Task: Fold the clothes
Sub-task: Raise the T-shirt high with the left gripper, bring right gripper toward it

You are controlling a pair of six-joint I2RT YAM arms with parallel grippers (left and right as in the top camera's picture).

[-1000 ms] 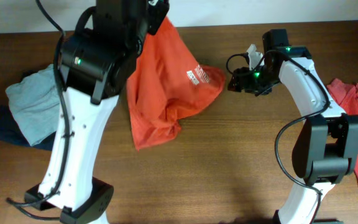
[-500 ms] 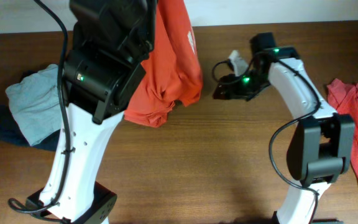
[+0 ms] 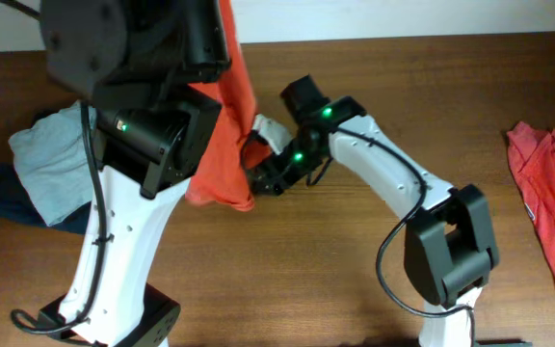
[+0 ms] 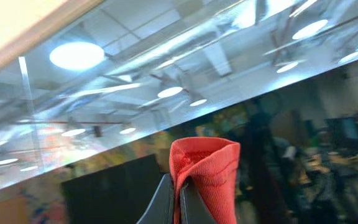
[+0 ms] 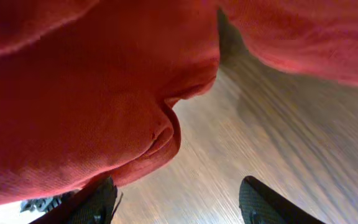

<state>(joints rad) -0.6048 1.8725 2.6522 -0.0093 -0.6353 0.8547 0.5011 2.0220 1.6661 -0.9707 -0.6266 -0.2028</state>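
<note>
An orange-red shirt (image 3: 222, 145) hangs bunched from my raised left gripper (image 4: 180, 190), which is shut on a fold of it (image 4: 205, 168); the shirt's lower end is near the table. My right gripper (image 3: 258, 178) is open, right beside the shirt's lower edge. In the right wrist view the fingers (image 5: 179, 202) are spread wide, the red cloth (image 5: 86, 93) touches the left finger and nothing lies between them.
A light blue garment (image 3: 51, 159) lies on a dark blue one (image 3: 8, 198) at the left. Another red garment (image 3: 552, 202) lies at the right edge of the wooden table (image 3: 355, 280). My left arm hides the table's upper left.
My left gripper has lifted the shirt higher and leftwards, so it now hangs narrow. My right arm has swung left across the table to the shirt's lower edge.
</note>
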